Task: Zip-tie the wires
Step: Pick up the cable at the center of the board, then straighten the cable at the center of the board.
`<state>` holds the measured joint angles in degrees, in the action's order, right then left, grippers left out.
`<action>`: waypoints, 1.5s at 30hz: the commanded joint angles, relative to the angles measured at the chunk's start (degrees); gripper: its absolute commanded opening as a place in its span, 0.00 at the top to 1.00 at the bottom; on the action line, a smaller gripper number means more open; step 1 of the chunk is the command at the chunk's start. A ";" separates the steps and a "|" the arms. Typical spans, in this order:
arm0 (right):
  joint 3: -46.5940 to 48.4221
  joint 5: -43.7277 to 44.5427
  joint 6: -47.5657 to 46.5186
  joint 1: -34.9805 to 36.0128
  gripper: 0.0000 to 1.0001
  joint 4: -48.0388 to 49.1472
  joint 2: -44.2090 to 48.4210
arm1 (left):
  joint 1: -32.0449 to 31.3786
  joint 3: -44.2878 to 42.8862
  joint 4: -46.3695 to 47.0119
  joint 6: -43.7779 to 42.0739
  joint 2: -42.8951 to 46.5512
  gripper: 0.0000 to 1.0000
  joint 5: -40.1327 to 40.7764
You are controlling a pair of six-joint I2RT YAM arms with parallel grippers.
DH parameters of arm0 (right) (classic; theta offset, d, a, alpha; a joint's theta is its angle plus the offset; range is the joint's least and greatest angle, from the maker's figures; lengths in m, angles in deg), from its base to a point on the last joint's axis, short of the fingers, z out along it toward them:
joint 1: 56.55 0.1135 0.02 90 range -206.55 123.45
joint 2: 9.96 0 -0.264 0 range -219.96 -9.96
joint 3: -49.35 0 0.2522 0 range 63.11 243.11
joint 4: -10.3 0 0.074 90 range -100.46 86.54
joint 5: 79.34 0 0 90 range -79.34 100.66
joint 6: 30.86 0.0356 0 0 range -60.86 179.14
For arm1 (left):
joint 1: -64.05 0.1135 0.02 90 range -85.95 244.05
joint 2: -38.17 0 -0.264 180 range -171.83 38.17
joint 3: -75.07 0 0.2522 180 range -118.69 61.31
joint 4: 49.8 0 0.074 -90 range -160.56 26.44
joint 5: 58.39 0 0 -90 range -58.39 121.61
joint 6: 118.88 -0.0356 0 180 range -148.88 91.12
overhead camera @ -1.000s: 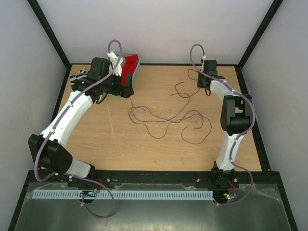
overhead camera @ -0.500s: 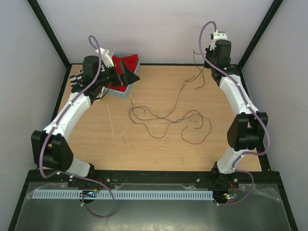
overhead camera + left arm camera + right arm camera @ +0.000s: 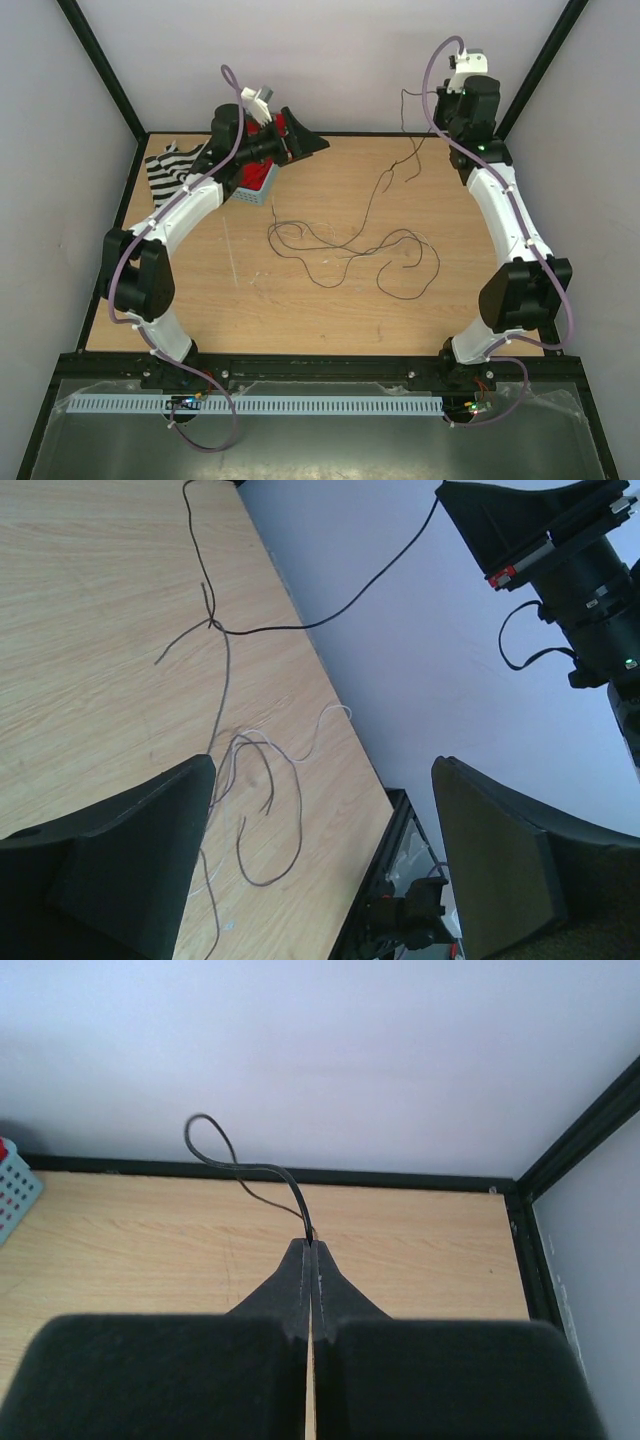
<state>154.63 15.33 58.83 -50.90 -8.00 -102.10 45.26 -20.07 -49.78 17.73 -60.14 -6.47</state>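
The wires [image 3: 345, 250] lie in dark loops mid-table, also in the left wrist view [image 3: 250, 780]. My right gripper [image 3: 438, 98] is raised at the back right, shut partway along one dark wire [image 3: 385, 180] that hangs to the table. The right wrist view shows its jaws [image 3: 313, 1245] pinched on that wire [image 3: 250, 1168]. My left gripper [image 3: 305, 145] is raised at the back left, open and empty [image 3: 322, 770], facing the right gripper [image 3: 520, 530]. A faint, pale, straight strip [image 3: 230, 250] lies left of the wires. It may be the zip tie.
A blue basket [image 3: 255, 190] with red contents stands at the back left under the left arm. A striped cloth [image 3: 163, 170] lies in the back left corner. Black frame posts and white walls close the table's sides and back.
My right gripper has risen and moved back, lifting part of the wire off the table. My left gripper has swung up from the basket and turned right, toward the right gripper.
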 commanded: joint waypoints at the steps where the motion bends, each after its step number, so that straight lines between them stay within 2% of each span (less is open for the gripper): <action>1: 5.66 -2.31 -0.27 0.17 1.00 3.02 3.54 | -0.59 -3.00 4.98 2.48 0.09 0.09 -0.70; 8: 12.50 -5.95 2.16 0.18 1.00 1.20 5.19 | -0.55 -1.76 4.87 1.75 -0.65 0.09 -0.55; 16: 11.50 -11.89 4.16 0.11 1.00 -1.34 8.77 | -0.45 1.12 4.87 -0.33 -2.00 0.10 -0.83; 24: 11.37 -11.98 2.69 -0.03 1.00 -3.86 10.34 | -0.29 0.98 4.85 -0.49 -2.60 0.11 -2.50; 31: 5.48 -17.85 1.13 -0.05 1.00 -3.97 14.75 | 0.56 0.53 4.92 -0.17 -0.17 0.10 -3.87; 35: 1.60 -21.05 0.99 -0.02 1.00 -3.92 17.96 | 0.84 0.85 4.90 -3.78 2.86 0.09 -5.32; 45: -2.36 -35.74 9.80 -0.07 1.00 -3.58 24.48 | 0.86 4.71 5.22 -11.61 6.99 0.05 -7.16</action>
<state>152.45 -11.84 64.20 -50.90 -13.20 -80.26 46.00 -17.29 -46.18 9.88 -54.80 -11.92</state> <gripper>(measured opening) 0.009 0.943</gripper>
